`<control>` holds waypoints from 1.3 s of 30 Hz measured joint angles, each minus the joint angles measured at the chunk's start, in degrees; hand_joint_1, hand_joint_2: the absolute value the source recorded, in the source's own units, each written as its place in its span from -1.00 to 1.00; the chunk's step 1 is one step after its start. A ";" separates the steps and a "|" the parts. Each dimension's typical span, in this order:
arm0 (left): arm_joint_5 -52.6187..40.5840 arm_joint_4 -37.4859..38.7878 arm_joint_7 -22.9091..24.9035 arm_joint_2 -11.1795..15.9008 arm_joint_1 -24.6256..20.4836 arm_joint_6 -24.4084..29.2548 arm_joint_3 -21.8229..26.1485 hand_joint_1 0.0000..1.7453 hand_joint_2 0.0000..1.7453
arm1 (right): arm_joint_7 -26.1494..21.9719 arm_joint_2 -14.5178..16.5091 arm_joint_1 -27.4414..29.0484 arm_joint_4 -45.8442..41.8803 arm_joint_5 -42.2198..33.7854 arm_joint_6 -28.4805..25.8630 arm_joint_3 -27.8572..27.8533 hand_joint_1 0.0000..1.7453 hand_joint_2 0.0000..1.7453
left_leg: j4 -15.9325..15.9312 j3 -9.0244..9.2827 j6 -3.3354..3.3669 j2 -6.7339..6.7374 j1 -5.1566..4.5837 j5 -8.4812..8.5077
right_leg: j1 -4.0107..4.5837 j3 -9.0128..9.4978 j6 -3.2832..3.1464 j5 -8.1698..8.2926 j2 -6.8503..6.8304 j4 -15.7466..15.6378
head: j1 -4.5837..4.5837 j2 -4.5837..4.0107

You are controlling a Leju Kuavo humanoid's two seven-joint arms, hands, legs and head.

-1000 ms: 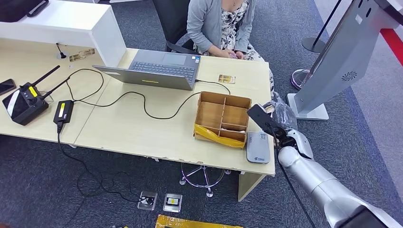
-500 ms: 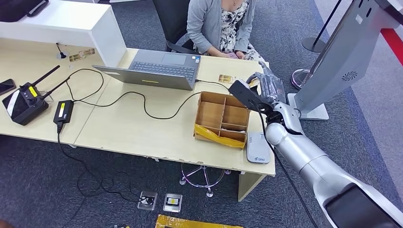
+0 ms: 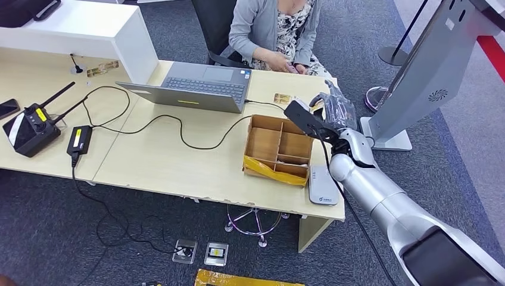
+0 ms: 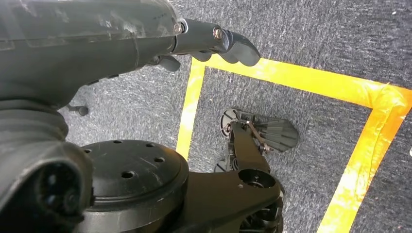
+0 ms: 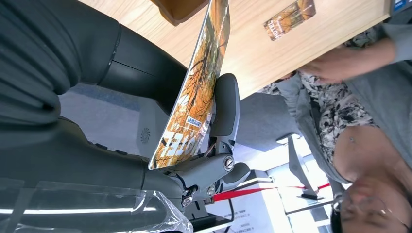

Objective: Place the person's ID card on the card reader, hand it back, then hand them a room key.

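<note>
Grey carpet surrounds a pale wooden tabletop (image 3: 167, 167) where a person (image 3: 274, 30) in a grey cardigan and patterned dress sits at the far side, hands near the table edge. On the tabletop stand an open laptop (image 3: 199, 86), a divided cardboard box (image 3: 279, 149) with yellow tape on its near wall, and a grey card reader (image 3: 322, 186) lying just beside the box at the near right corner. A small card with an autumn-leaf print (image 3: 284, 98) lies flat on the tabletop between the box and the person. Further left sit a black radio unit (image 3: 30, 128) with antennas and a black power adapter (image 3: 79, 140), its cable winding across to the laptop. The right hand (image 3: 333, 110), wrapped in clear plastic, is raised above the far right part of the tabletop beyond the box; in the right wrist view it (image 5: 214, 145) pinches a card (image 5: 194, 92) printed with orange autumn foliage between the thumb and a finger, the card standing on edge above the wood, with the flat leaf-print card visible beyond it. The left hand (image 4: 145, 43) hangs over the carpet beside a line of yellow floor tape (image 4: 291, 77), holding nothing, its fingers loosely extended. A grey kiosk stand (image 3: 426, 71) rises to the right of the tabletop.
</note>
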 joint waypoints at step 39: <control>1.17 0.00 0.02 0.34 -0.04 0.37 -1.39 -1.00 -1.00 | 2.70 4.77 -1.19 3.01 12.90 0.39 0.78 -1.00 -1.00 | 0.00 0.00 -0.01 0.01 0.06 0.00 | 0.06 -0.01 -0.01 -0.01 0.02 0.01 | -0.01 0.00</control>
